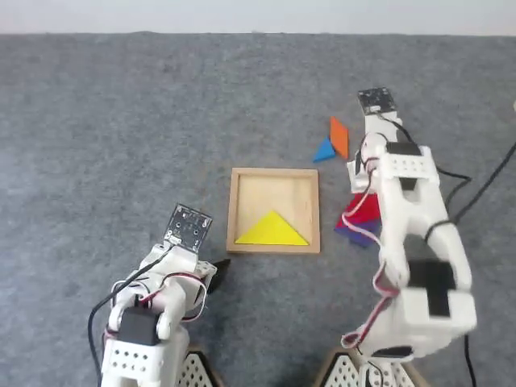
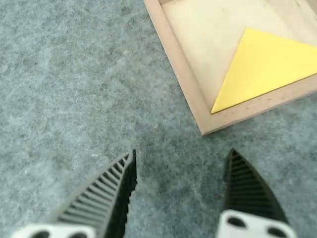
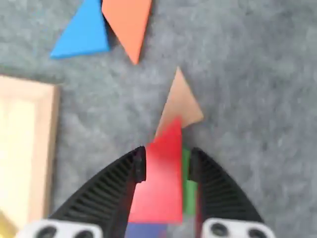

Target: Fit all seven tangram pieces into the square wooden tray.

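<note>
High view: the square wooden tray (image 1: 274,172) sits at table centre, with a large yellow triangle (image 1: 272,230) seated along its 6 o'clock wall. The remaining pieces lie outside it: a small blue triangle (image 1: 324,150) and an orange parallelogram (image 1: 339,137) at 1 o'clock, and a red triangular piece (image 1: 364,210) on a purple piece (image 1: 357,235) at 3 o'clock, beneath the right arm. The left arm stands at 7 o'clock. Left wrist view: the left gripper (image 2: 182,153) is wide open and empty above bare grey carpet (image 2: 74,74), just off a tray corner. Right wrist view: the right gripper (image 3: 167,150) straddles the red piece, jaws narrowly parted. A green piece (image 3: 186,183) shows as a strip against one jaw, so the grasp is judged not yet closed. The red piece's long axis runs straight out between the jaws, and its apex overlaps a tan triangle (image 3: 181,104). The right arm is the nearer one. Neighbouring pieces may drag along on lifting.
</note>
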